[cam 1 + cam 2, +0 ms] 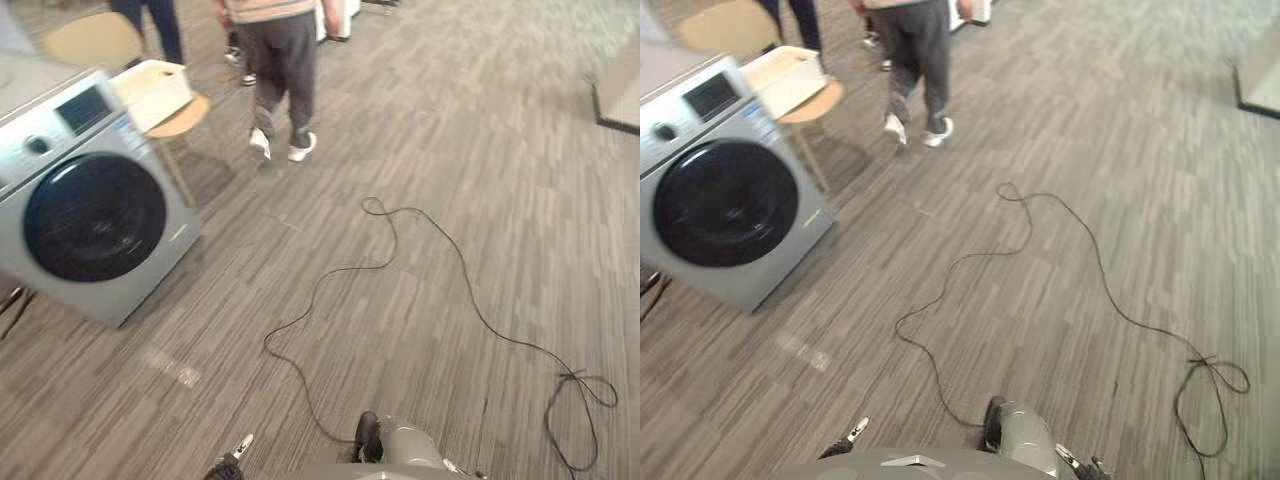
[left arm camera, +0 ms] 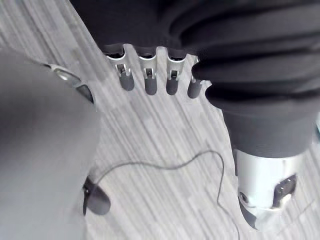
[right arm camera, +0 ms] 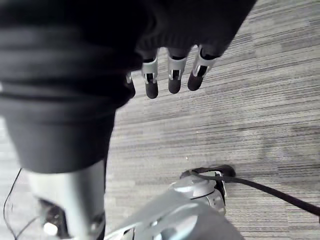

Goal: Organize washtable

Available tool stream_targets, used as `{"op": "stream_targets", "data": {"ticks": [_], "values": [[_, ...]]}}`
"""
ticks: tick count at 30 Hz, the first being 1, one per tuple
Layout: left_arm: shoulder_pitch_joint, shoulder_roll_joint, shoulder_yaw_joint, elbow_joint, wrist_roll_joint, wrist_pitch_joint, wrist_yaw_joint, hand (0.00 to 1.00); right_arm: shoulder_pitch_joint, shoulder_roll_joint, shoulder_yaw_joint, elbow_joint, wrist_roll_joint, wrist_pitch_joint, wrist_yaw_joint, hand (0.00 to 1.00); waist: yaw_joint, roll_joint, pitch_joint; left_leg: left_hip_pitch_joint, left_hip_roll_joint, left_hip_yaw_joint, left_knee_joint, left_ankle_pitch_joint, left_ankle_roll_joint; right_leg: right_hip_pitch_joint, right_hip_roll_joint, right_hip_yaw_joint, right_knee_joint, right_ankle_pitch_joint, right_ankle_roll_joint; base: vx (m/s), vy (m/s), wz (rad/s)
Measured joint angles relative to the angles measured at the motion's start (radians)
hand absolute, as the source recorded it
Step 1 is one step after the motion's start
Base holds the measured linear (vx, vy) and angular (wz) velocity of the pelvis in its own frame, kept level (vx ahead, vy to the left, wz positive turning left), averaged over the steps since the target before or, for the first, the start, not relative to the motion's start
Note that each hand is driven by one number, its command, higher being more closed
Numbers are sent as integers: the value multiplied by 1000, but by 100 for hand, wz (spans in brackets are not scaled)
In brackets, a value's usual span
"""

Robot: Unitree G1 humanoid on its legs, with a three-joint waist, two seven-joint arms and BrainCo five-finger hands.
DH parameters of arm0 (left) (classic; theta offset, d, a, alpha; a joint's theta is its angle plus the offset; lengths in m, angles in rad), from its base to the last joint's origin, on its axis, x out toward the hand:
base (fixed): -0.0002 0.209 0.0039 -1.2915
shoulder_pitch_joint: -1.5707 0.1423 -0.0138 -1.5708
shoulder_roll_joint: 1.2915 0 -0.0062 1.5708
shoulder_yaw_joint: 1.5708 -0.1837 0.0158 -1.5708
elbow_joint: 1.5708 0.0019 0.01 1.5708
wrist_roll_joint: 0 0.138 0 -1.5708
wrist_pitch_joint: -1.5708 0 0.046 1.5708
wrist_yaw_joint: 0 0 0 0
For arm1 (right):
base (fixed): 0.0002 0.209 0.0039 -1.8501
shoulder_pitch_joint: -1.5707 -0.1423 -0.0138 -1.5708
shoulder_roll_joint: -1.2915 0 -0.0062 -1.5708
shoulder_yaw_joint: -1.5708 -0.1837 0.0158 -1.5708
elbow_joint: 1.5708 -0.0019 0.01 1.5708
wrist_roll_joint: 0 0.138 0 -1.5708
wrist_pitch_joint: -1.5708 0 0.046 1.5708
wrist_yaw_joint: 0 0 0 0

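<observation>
Washing machine: stands on the floor at the far left of the eye views; silver-grey front-loader; round dark door shut, taking up most of the front; a knob and a dark display on the panel above the door; top face pale.

Chair: just behind the machine's right side; light wooden seat and rounded backrest; a white open box rests on the seat, overhanging towards the machine.

Person: right of the chair, near the far edge of the floor; dark trousers, white shoes, one heel lifted; a second person's dark legs show behind the chair.

Pale cabinet: at the far right edge of the floor, dark rim.

Left hand: hangs over the floor, fingers straight in a row, thumb apart, holding nothing.

Right hand: likewise over the floor, fingers straight and relaxed, empty.
</observation>
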Motion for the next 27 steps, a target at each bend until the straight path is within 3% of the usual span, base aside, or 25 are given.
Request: {"op": "stream_targets", "data": {"ticks": [1,2,3,4,5,6,7,8,10,12,13,14,15,16,17,18,19,20,21,22,23,25,26,27], "values": [[-1,2,12,-6,-1,-1,-2,0,0,0,-4,0,0,1,0,0,-8,3,-3,-50,35,-58,129,28,0,17,26,0,-2,-24,-18,368,-542,-38],[-1,-10,47,-22,-11,0,-6,0,-2,0,3,-5,0,0,-1,0,-14,3,-1,-154,76,-149,350,127,27,53,65,11,-16,-47,-43,290,-415,-33],[1,-15,50,-31,-23,-4,-7,0,-4,-5,11,-5,0,-1,0,0,-13,0,2,-216,91,-194,481,163,51,73,89,27,-27,-54,-55,335,-415,-75],[2,-10,47,-60,-47,-19,-12,0,-21,-13,35,-4,0,1,-1,0,8,0,12,-306,78,-264,734,163,57,124,128,74,-43,-66,-81,348,-359,-115],[7,-6,44,-76,-54,-17,-10,0,-48,-25,73,-4,0,0,-1,0,22,-17,28,-386,17,-331,909,141,38,188,158,122,-69,-75,-107,353,-329,-128],[8,-2,42,-76,-68,-18,-7,0,-57,-28,88,-3,0,0,-1,0,29,-21,29,-424,-25,-352,959,124,28,220,165,147,-85,-77,-114,357,-274,-135],[19,9,28,-76,-87,-16,-4,0,-77,-32,118,-1,0,0,0,0,46,-28,30,-497,-105,-366,973,78,12,279,173,202,-126,-73,-112,356,-206,-132],[46,16,0,-75,-88,-18,-1,0,-102,-39,149,3,0,0,1,0,54,-39,28,-570,-145,-345,903,34,23,341,180,257,-181,-66,-100,253,-147,-127],[69,22,-5,-71,-88,-15,2,0,-135,-38,170,6,-1,0,3,0,69,-40,43,-665,-147,-271,707,-18,89,442,183,319,-263,-59,-90,-135,36,-92],[98,5,-3,-69,-87,-10,7,0,-147,-39,187,3,-2,-2,10,0,87,-40,43,-716,-159,-211,387,-5,102,530,176,359,-350,-62,-85,-282,110,-58],[115,3,-4,-70,-86,-10,8,0,-151,-43,187,4,-2,-2,14,0,100,-33,38,-732,-202,-243,118,56,84,582,173,383,-406,-69,-74,-129,101,-34],[117,2,-5,-69,-86,-10,8,0,-152,-45,187,7,-3,-2,16,0,108,-30,33,-737,-223,-274,32,110,87,602,170,389,-423,-73,-66,200,52,-53],[124,-1,-5,-51,-82,-8,12,0,-148,-46,188,23,-5,-1,21,0,131,-42,25,-730,-268,-318,21,207,116,621,147,404,-397,-96,-39,607,-5,-53],[126,2,13,-13,-83,-7,12,0,-142,-39,179,26,-7,-2,21,0,131,-53,8,-713,-293,-322,27,270,177,581,124,402,-261,-119,1,740,-30,-45],[126,10,22,6,-80,-7,12,0,-143,-31,167,32,-8,-2,22,0,130,-62,6,-696,-305,-316,40,248,185,548,108,399,-150,-126,14,688,2,-12],[119,33,22,16,-76,1,12,0,-142,-22,140,55,-11,1,25,0,121,-92,6,-645,-339,-303,51,196,202,458,73,381,107,-85,62,549,6,17],[106,48,9,15,-68,3,12,0,-126,-17,108,56,-12,2,33,0,109,-110,15,-581,-368,-308,50,138,204,377,44,344,332,82,77,469,-5,22],[103,53,4,13,-66,3,12,0,-121,-16,97,56,-12,2,35,0,106,-115,17,-564,-374,-312,49,123,206,361,35,330,380,142,75,355,-14,33],[87,71,-25,15,-55,10,11,0,-108,-20,72,58,-15,2,42,0,82,-121,28,-453,-391,-332,33,60,220,279,-28,250,605,175,59,241,-20,15],[84,78,-45,13,-39,13,12,0,-98,-21,67,54,-21,1,42,0,72,-111,31,-382,-387,-352,13,26,219,229,-55,213,675,132,30,371,-62,11],[70,76,-63,-1,-36,14,12,0,-75,-16,59,46,-35,0,43,0,59,-81,30,-291,-360,-367,-31,-12,211,155,-63,183,680,63,8,485,-118,-5],[14,65,-94,-30,-34,8,14,0,-40,-17,47,34,-40,-3,45,0,45,-54,36,-168,-302,-392,-93,-61,204,37,-43,153,547,-23,26,602,-179,15],[-13,68,-124,-35,-34,4,13,0,-36,-16,42,42,-39,0,42,0,27,-40,37,-114,-268,-413,-124,-82,201,11,-31,140,380,-35,50,562,-203,55],[-53,68,-147,-44,-34,-1,13,0,-13,-9,42,43,-39,0,42,0,6,-43,37,-68,-249,-439,-151,-107,191,-12,-38,122,190,-9,86,670,-318,74]]}}
